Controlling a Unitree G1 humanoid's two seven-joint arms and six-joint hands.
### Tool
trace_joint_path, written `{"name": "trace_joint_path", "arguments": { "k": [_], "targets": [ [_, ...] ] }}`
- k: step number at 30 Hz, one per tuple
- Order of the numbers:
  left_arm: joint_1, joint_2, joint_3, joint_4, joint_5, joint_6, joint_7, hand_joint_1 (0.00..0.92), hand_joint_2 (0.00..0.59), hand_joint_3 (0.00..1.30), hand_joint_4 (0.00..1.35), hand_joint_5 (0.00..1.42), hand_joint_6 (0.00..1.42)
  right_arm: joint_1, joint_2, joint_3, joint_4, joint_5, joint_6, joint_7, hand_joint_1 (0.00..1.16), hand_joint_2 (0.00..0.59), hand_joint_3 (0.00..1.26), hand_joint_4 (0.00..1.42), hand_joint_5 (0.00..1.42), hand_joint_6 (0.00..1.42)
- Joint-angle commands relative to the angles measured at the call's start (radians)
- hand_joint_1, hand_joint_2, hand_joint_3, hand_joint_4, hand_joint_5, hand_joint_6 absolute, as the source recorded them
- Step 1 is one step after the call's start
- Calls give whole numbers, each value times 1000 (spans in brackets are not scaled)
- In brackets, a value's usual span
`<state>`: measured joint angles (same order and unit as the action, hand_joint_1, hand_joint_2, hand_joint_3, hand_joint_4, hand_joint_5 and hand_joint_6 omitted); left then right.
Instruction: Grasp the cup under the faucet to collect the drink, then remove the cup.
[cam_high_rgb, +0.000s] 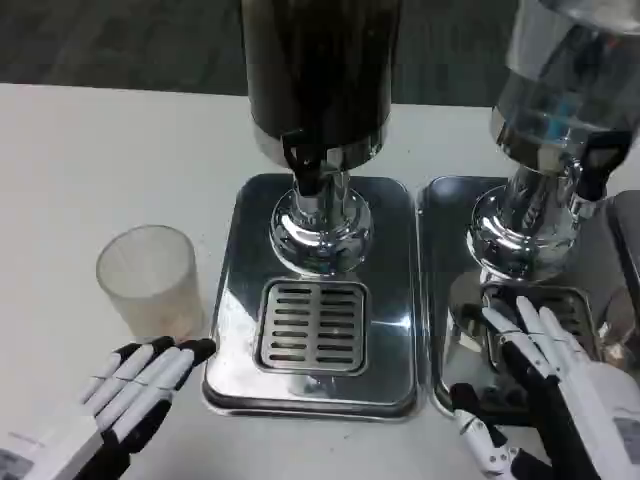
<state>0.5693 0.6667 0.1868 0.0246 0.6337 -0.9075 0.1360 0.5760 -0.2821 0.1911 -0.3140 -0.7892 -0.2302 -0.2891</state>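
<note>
Cup (150, 280) stands on counter (90, 170), apparently untouched; left hand (125, 400) and right hand (560, 390) hold nothing, fingers extended.

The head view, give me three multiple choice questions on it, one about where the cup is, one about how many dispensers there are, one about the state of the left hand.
1. Where does the cup stand?
A. On the drip grille under the dark dispenser's faucet
B. On the white table, left of the dark dispenser's tray
C. In the right hand

2. How many drink dispensers show?
A. One
B. Two
C. Three

3. What is the left hand doing?
A. Lying open, holding nothing
B. Gripping the cup
C. Pressing the faucet lever

Answers:
1 B, the cup sits on bare table beside the tray.
2 B, a dark dispenser and a clear dispenser.
3 A, its fingers lie stretched out just below the cup.
</note>
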Motion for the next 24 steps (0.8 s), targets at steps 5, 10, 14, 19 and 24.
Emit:
{"name": "trace_joint_path", "arguments": {
  "k": [5, 10, 14, 19, 24],
  "targets": [
    [-5, 5, -9, 9, -16, 1, -19, 0, 81, 0, 0, 0, 0, 10, 2, -11, -8, 10, 0, -4, 336, 422, 150, 12, 0, 73],
    [-8, 9, -2, 13, -9, -3, -12, 0, 81, 0, 0, 0, 0, 4, 4, -13, -5, 16, 3, 0, 338, 422, 154, 12, 0, 76],
    [-8, 15, 3, 19, -10, -13, -8, 0, 81, 0, 0, 0, 0, 5, 6, -13, -4, 22, 3, -1, 339, 422, 160, 12, 2, 77],
    [-19, 37, 17, 55, -40, -55, -6, 0, 81, 0, 0, 0, 0, 12, 11, -13, -5, 22, 3, -3, 339, 422, 165, 19, 3, 78],
    [-27, 65, 37, 103, -83, -117, -9, 0, 82, 0, 0, 0, 0, 15, 17, -14, -2, 32, 1, -4, 340, 422, 167, 21, 3, 79]
  ]
}}
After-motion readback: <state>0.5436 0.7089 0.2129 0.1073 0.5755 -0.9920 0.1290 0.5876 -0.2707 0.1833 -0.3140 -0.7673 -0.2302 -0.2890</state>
